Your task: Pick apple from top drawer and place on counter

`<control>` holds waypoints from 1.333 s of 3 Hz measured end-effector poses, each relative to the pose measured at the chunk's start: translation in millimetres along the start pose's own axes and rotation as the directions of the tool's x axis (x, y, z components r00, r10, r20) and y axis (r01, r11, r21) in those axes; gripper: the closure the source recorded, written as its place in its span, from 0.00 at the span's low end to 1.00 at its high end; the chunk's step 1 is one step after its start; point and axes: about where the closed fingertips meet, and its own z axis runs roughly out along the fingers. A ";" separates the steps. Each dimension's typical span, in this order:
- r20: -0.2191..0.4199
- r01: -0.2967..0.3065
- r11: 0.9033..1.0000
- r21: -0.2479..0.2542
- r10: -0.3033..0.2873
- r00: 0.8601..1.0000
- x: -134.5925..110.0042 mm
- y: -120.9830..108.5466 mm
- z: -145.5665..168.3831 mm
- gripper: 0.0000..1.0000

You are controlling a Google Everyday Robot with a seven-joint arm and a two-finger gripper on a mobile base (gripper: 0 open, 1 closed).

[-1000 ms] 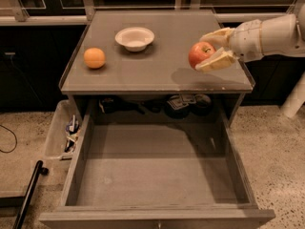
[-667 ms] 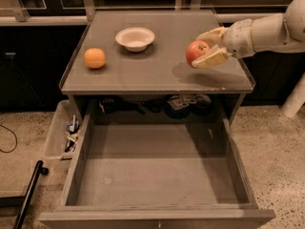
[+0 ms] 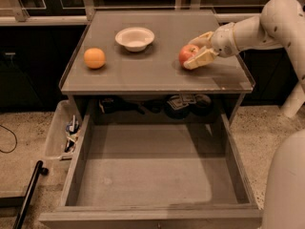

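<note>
The red apple (image 3: 188, 54) is at the right middle of the grey counter (image 3: 152, 73), low over or on its surface. My gripper (image 3: 196, 51) comes in from the right on a white arm and is shut on the apple, one pale finger (image 3: 202, 59) in front of it and one behind. The top drawer (image 3: 152, 173) is pulled out wide below the counter, its flat bottom bare.
An orange fruit (image 3: 94, 58) sits at the counter's left. A white bowl (image 3: 135, 38) stands at the back middle. A pale side bin of clutter (image 3: 66, 133) hangs left of the drawer. Dark items lie on the shelf under the counter. A black pole (image 3: 28, 194) lies on the floor at left.
My gripper has carried the apple to the left and slightly down, further in over the counter. Nothing else has moved.
</note>
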 end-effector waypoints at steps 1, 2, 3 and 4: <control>-0.001 -0.002 1.000 0.001 0.002 1.000 0.2 -0.9 0.7 0.81; -0.001 -0.002 1.000 0.001 0.002 1.000 0.2 -0.9 0.7 0.57; -0.001 -0.002 1.000 0.000 0.002 1.000 0.2 -0.9 0.8 0.34; -0.001 -0.002 1.000 0.000 0.002 1.000 0.2 -0.9 0.8 0.11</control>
